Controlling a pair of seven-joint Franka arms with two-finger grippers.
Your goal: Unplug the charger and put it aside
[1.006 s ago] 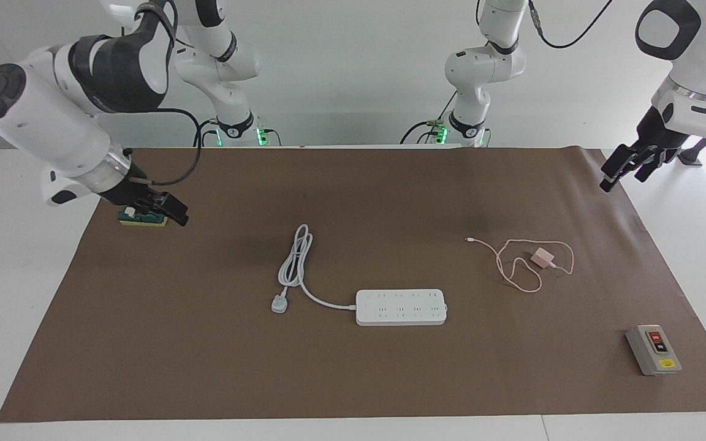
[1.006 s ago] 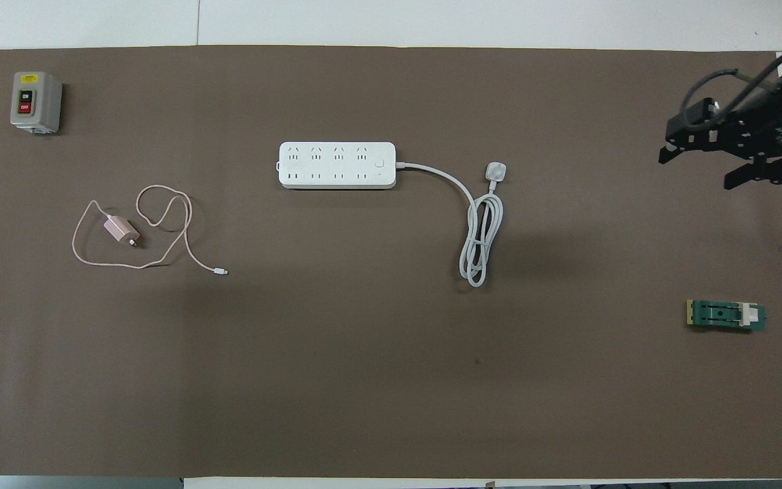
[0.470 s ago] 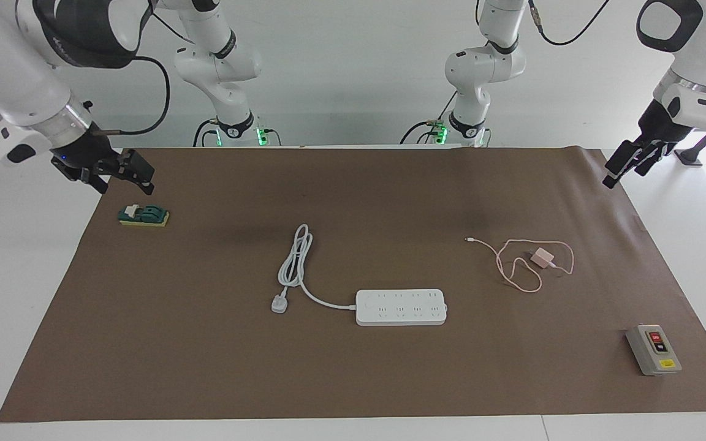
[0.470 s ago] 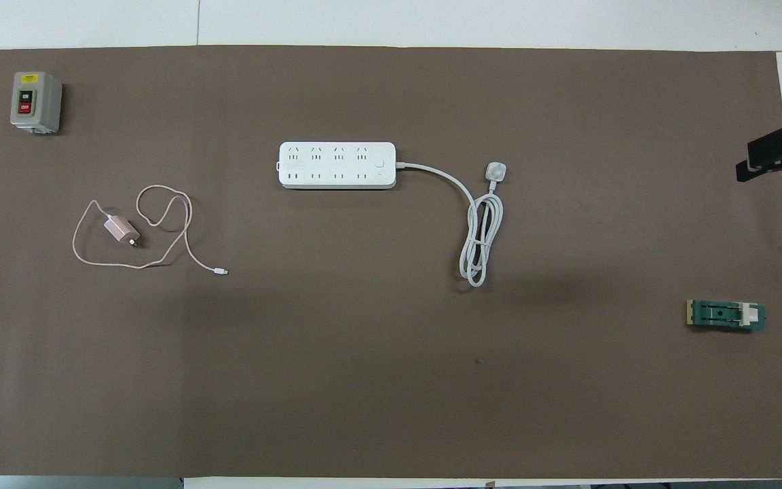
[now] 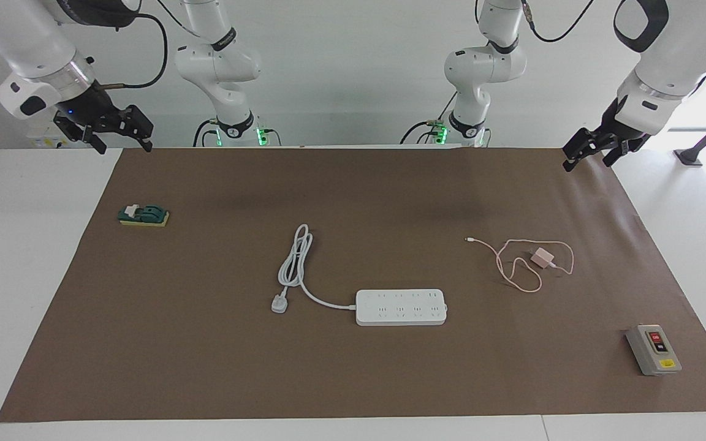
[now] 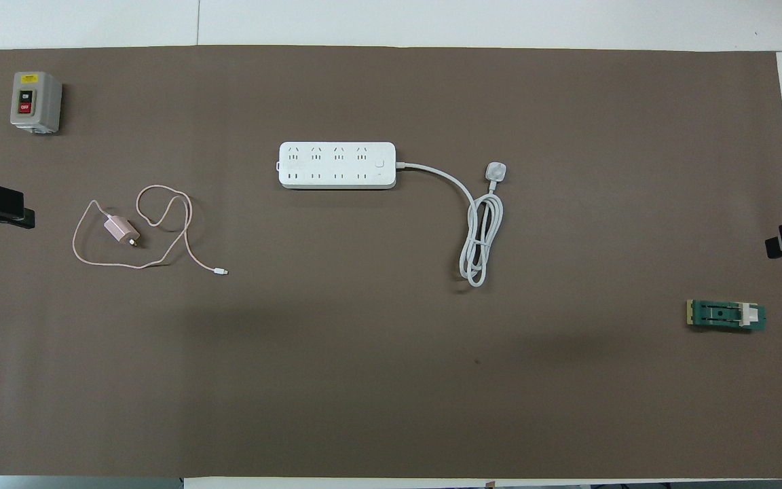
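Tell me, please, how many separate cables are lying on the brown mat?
2. The charger's thin pink cable loops toward the left arm's end; the power strip's thick white cord lies coiled mid-table. None appears hidden.

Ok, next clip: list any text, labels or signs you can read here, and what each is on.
"ON": black button of the grey switch box, just legible from overhead.
"OFF": red button below it on the same box.
Yellow sticker on the box: print too small to read.
Power strip: only socket holes and a button, no readable text.
Charger: no marking visible.
Green part: nothing legible.
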